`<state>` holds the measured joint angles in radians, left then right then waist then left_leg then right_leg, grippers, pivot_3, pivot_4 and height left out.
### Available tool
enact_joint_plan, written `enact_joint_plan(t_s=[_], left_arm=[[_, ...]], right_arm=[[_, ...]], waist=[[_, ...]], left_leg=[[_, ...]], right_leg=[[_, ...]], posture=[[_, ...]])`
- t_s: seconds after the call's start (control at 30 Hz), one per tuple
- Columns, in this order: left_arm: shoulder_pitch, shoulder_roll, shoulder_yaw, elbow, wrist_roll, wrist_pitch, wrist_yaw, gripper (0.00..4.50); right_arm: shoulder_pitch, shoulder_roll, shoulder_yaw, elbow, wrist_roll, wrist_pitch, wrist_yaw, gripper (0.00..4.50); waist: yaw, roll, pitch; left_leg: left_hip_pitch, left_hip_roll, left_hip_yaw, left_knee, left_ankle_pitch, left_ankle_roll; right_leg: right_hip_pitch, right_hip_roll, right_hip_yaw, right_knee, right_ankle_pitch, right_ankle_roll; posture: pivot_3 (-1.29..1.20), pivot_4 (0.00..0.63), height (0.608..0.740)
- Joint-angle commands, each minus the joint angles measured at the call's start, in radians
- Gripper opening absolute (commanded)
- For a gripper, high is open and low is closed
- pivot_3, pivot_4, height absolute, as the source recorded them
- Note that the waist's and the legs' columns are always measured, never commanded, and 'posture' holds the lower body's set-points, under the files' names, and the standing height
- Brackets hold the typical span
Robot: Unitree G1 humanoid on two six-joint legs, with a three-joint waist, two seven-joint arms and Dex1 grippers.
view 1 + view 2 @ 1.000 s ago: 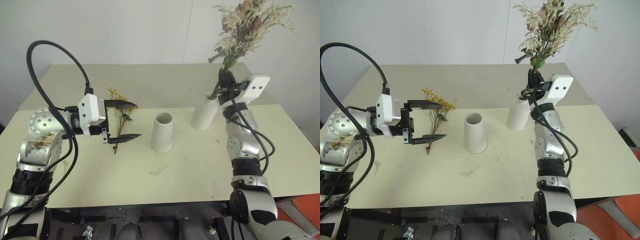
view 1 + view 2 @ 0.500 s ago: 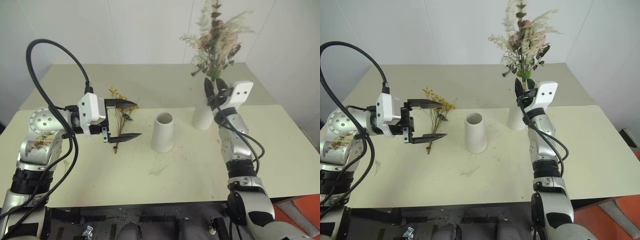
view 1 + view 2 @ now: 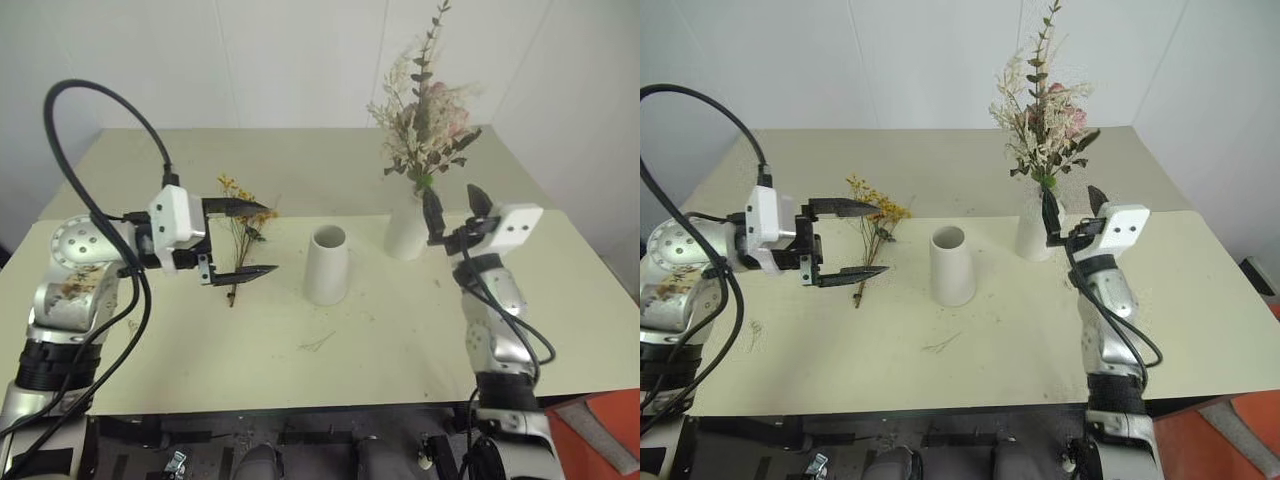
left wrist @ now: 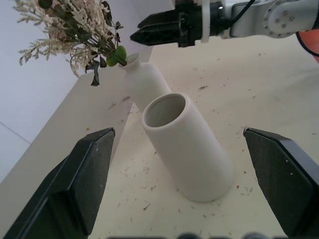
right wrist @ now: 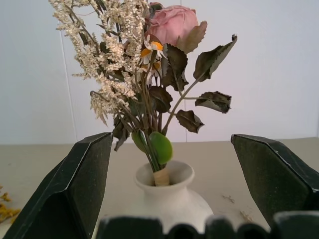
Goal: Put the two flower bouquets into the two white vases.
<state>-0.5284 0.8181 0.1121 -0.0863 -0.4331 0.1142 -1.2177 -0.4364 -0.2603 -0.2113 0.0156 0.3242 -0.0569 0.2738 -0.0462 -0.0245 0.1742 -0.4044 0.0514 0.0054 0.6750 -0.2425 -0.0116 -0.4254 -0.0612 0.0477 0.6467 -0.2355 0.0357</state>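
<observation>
Now the bushy bouquet [image 3: 425, 125] of cream sprays, one pink bloom and dark green leaves stands upright in the bottle-shaped vase [image 3: 407, 228]. Just beside that vase the right gripper [image 3: 452, 212] has its fingers spread, empty. Left of it stands the cone vase [image 3: 326, 265], then the yellow bunch [image 3: 239, 235] flat on the bench [image 3: 330, 340], where the left gripper [image 3: 246, 240] hovers, fingers released. Close up, the right wrist view shows a tan wrap binding the stems at the vase mouth.

Matte white vases [image 3: 326, 265], dried bouquet [image 3: 425, 130]
</observation>
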Motion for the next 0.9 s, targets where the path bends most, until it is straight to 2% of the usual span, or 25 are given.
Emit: enact_joint_plan(t_s=[0.03,0.1,0.17,0.27,0.33,0.4,0.5,0.67,0.73,0.9], left_arm=[[0.066,0.040,0.077,-0.009,0.076,0.062,0.148,4.50],[0.092,0.049,0.080,-0.028,0.130,0.178,0.271,4.50],[0.094,0.045,0.068,-0.051,0.161,0.272,0.353,4.50],[0.054,0.039,-0.014,-0.070,0.275,0.422,0.485,4.50],[0.021,0.001,-0.037,-0.069,0.272,0.484,0.520,4.50],[-0.031,-0.046,-0.077,-0.046,0.272,0.554,0.543,4.50],[-0.140,-0.090,-0.174,0.023,0.301,0.726,0.552,4.50],[-0.329,-0.186,-0.272,0.212,0.341,0.930,0.610,4.50],[-0.393,-0.214,-0.312,0.307,0.373,0.955,0.632,4.50],[-0.496,-0.289,-0.316,0.536,0.372,0.954,0.635,4.50]], right_arm=[[0.066,-0.136,-0.020,-0.235,0.086,0.204,0.072,4.48],[0.114,-0.251,-0.022,-0.328,0.140,0.344,0.136,4.48],[0.137,-0.323,-0.029,-0.387,0.191,0.421,0.176,4.48],[0.132,-0.396,-0.030,-0.459,0.263,0.541,0.212,4.48],[0.097,-0.440,-0.021,-0.493,0.348,0.673,0.219,4.48],[0.062,-0.511,0.015,-0.541,0.359,0.777,0.227,4.48],[0.031,-0.590,0.049,-0.579,0.357,0.828,0.281,4.48],[-0.010,-0.623,0.048,-0.593,0.351,0.878,0.284,4.48],[-0.016,-0.628,0.045,-0.596,0.345,0.891,0.280,4.48],[-0.001,-0.647,0.020,-0.633,0.348,0.919,0.275,4.48]], waist=[[0.002,0.000,0.000],[0.005,0.000,0.000],[0.007,-0.001,0.000],[0.010,-0.002,0.000],[0.012,-0.002,0.000],[0.016,-0.002,0.000],[0.031,-0.002,0.000],[0.034,-0.003,0.000],[0.035,-0.004,0.000],[0.031,-0.004,0.000]], left_leg=[[0.000,0.000,0.000,0.000,0.000,0.000],[0.001,0.000,0.000,-0.001,0.000,0.000],[0.002,0.000,0.000,0.000,0.000,0.000],[0.002,0.000,-0.001,0.000,0.000,0.000],[0.003,0.000,-0.001,0.000,0.000,0.000],[0.003,0.000,-0.001,0.000,0.000,0.000],[0.000,-0.001,-0.002,0.001,0.000,0.000],[-0.001,-0.001,-0.003,0.001,0.000,0.000],[-0.002,-0.002,-0.003,0.002,0.000,0.000],[-0.002,-0.002,-0.003,0.002,0.000,0.000]], right_leg=[[0.000,0.000,0.000,0.000,0.000,0.000],[0.001,0.000,0.000,0.000,0.000,0.000],[0.002,0.000,0.000,0.000,0.000,0.000],[0.003,0.000,-0.001,0.000,0.000,0.000],[0.004,0.000,-0.001,0.000,0.000,0.000],[0.003,0.000,-0.001,0.000,0.000,0.000],[0.002,0.000,-0.002,0.000,0.000,0.000],[0.002,0.000,-0.003,-0.002,0.000,0.000],[0.002,0.000,-0.004,-0.002,0.000,0.000],[0.001,0.000,-0.003,-0.002,0.000,0.000]], posture=[[0.00,0.150,0.740],[0.00,0.150,0.740],[0.00,0.150,0.740],[0.00,0.150,0.740],[0.00,0.150,0.740],[0.00,0.150,0.740],[0.00,0.150,0.740],[0.00,0.150,0.740],[0.00,0.150,0.740],[0.00,0.150,0.740]])
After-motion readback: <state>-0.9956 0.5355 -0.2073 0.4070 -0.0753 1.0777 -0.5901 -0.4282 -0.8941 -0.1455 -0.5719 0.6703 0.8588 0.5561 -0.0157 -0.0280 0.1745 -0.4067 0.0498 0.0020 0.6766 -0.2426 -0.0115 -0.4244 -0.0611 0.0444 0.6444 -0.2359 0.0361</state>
